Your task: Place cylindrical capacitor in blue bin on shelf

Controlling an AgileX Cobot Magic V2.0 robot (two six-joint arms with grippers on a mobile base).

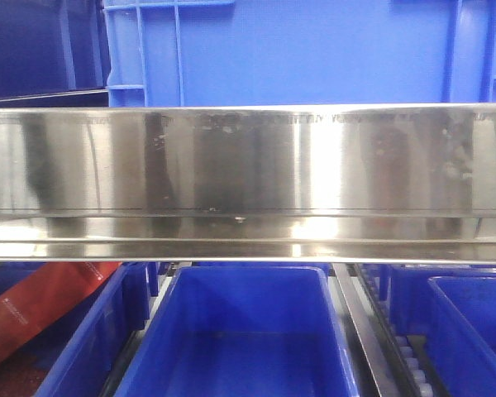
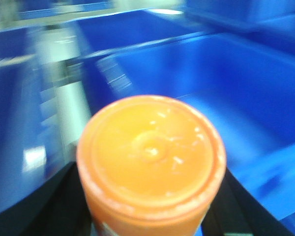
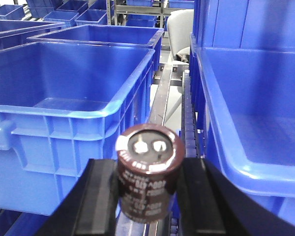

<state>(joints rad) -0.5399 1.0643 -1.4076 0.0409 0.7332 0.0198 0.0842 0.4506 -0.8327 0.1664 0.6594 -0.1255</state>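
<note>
In the right wrist view, my right gripper (image 3: 147, 171) is shut on the cylindrical capacitor (image 3: 148, 162), a dark brown can with two silver terminals on top. It hangs over the gap between two blue bins, one on the left (image 3: 64, 73) and one on the right (image 3: 250, 98). My left gripper (image 2: 147, 199) is shut on an orange cylinder (image 2: 151, 152) above a blurred blue bin (image 2: 226, 88). The front view shows the shelf's shiny steel rail (image 1: 248, 165) and a blue bin (image 1: 248, 331) below it, with no gripper in sight.
A steel rail (image 3: 160, 98) and a roller track (image 3: 187, 113) run between the bins. A large blue crate (image 1: 314, 50) stands above the rail. A red package (image 1: 41, 306) lies in the lower left bin. More blue bins sit far back.
</note>
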